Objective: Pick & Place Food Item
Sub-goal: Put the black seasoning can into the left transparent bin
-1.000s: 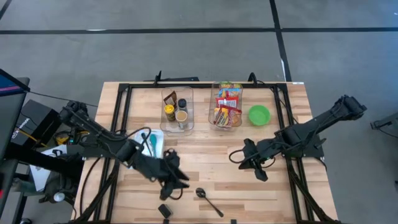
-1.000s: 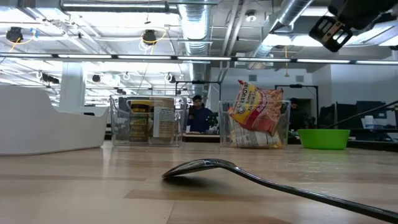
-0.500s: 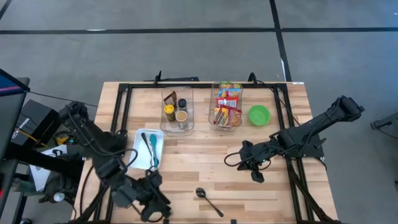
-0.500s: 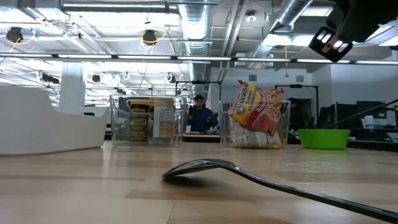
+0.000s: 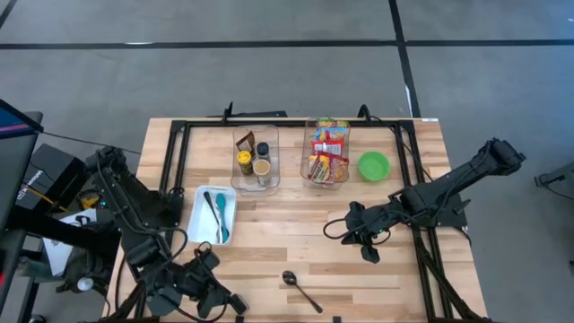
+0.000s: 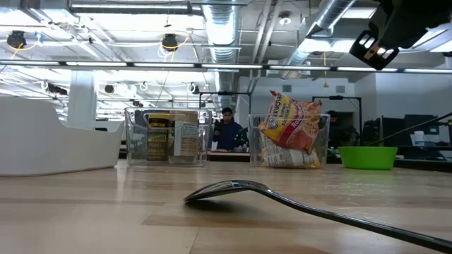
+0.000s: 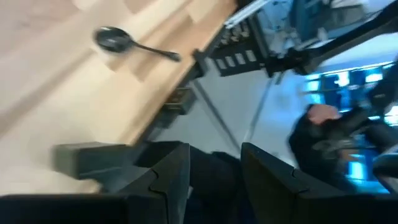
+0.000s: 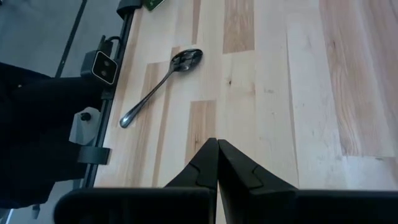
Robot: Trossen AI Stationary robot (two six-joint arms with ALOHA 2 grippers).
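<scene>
My left gripper (image 5: 218, 299) sits at the desk's (image 5: 287, 229) near edge, jaws partly apart, apparently empty. One white tray (image 5: 213, 215), two clear bins: jars (image 5: 255, 160), then food packets (image 5: 327, 154), sorted for picking. One loose spoon (image 5: 300, 289), one green bowl (image 5: 374, 165). Right gripper (image 5: 362, 240) hovers closed, empty.

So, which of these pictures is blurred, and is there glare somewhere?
Left wrist view: strongly smeared by motion, though the spoon still reads. Low view: bright ceiling lamps glare; the spoon near the lens is soft and throws a faint shadow on the table. High and right wrist views: sharp and evenly lit.
</scene>
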